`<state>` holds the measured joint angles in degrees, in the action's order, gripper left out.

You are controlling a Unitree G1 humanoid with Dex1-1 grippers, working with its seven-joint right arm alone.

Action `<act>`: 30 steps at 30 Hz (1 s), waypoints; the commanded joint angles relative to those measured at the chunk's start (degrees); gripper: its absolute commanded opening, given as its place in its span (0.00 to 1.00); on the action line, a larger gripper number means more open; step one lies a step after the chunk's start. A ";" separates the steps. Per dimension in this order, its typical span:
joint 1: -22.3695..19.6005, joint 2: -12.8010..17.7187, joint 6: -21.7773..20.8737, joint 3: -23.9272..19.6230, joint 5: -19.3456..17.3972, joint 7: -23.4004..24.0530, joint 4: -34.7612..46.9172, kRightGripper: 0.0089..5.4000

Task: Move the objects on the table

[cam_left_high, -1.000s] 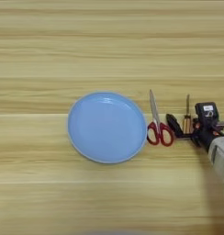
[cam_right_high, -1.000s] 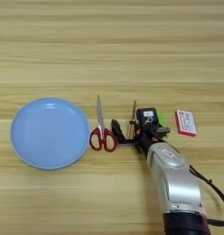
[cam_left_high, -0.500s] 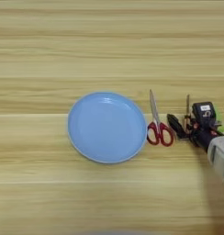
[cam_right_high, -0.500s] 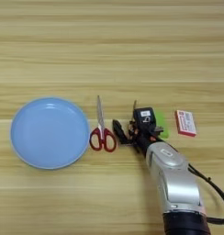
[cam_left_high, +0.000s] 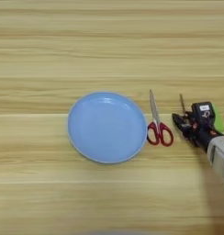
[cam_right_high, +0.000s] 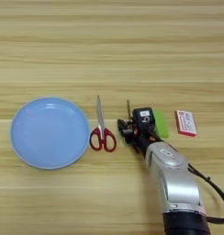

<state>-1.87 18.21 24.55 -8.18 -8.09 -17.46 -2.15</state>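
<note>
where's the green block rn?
The green block lies right of centre on the table, between the gripper and the red-and-white card.

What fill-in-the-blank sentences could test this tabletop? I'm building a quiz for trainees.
1. The scissors have ____ handles.
2. The blue plate lies to the ____ of the scissors, by the robot's sides.
3. The green block lies between the right gripper and the red-and-white ____.
4. The scissors' blades point ____ from the robot.

Missing words: red; left; box; away
</note>
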 commanded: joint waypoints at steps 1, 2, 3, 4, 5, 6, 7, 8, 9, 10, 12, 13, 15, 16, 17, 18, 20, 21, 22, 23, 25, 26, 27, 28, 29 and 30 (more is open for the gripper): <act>-1.22 1.89 0.59 -0.54 1.15 0.90 0.23 0.27; -1.24 1.89 0.58 -0.54 1.15 0.88 0.21 0.24; -1.25 1.89 0.57 -0.54 1.16 0.88 0.21 0.22; -1.28 1.88 0.55 -0.55 1.17 0.91 0.21 0.21; -1.33 1.92 0.53 -0.60 1.16 0.92 0.17 0.18; -1.37 1.94 0.51 -0.65 1.15 0.93 0.14 0.17; -1.41 1.95 0.49 -0.68 1.14 0.93 0.08 0.16; -1.45 1.96 0.47 -0.69 1.14 0.93 0.03 0.16; -1.48 1.96 0.45 -0.69 1.14 0.91 -0.01 0.16; -1.52 1.95 0.42 -0.68 1.13 0.90 -0.08 0.16; -1.58 1.93 0.36 -0.68 1.12 0.88 -0.16 0.16; -1.61 1.90 0.32 -0.71 1.11 0.92 -0.19 0.16; -1.72 1.82 0.31 -0.78 1.07 1.01 -0.11 0.16; -1.79 1.77 0.33 -0.85 1.01 1.05 0.00 0.16; -1.84 1.71 0.35 -0.92 0.93 1.09 0.17 0.16; -1.87 1.66 0.36 -0.98 0.86 1.13 0.32 0.16; -1.90 1.44 0.20 -1.17 0.59 1.21 0.74 0.16; -1.89 1.30 0.13 -1.30 0.39 1.23 1.01 0.16; -1.84 1.25 0.17 -1.40 0.22 1.23 1.34 0.16; -1.79 1.21 0.19 -1.46 0.09 1.24 1.62 0.16; -1.69 1.10 0.17 -1.48 -0.08 1.24 1.96 0.16; -1.65 1.01 0.13 -1.48 -0.14 1.23 2.06 0.16; -1.58 0.91 0.16 -1.46 -0.17 1.25 2.25 0.16; -1.51 0.76 0.17 -1.48 -0.28 1.26 2.52 0.16; -1.42 0.56 0.17 -1.55 -0.53 1.19 3.01 0.16; -1.34 0.43 0.23 -1.61 -0.71 1.16 3.49 0.16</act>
<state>-1.80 17.93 25.30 -9.04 -8.41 -16.73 -1.74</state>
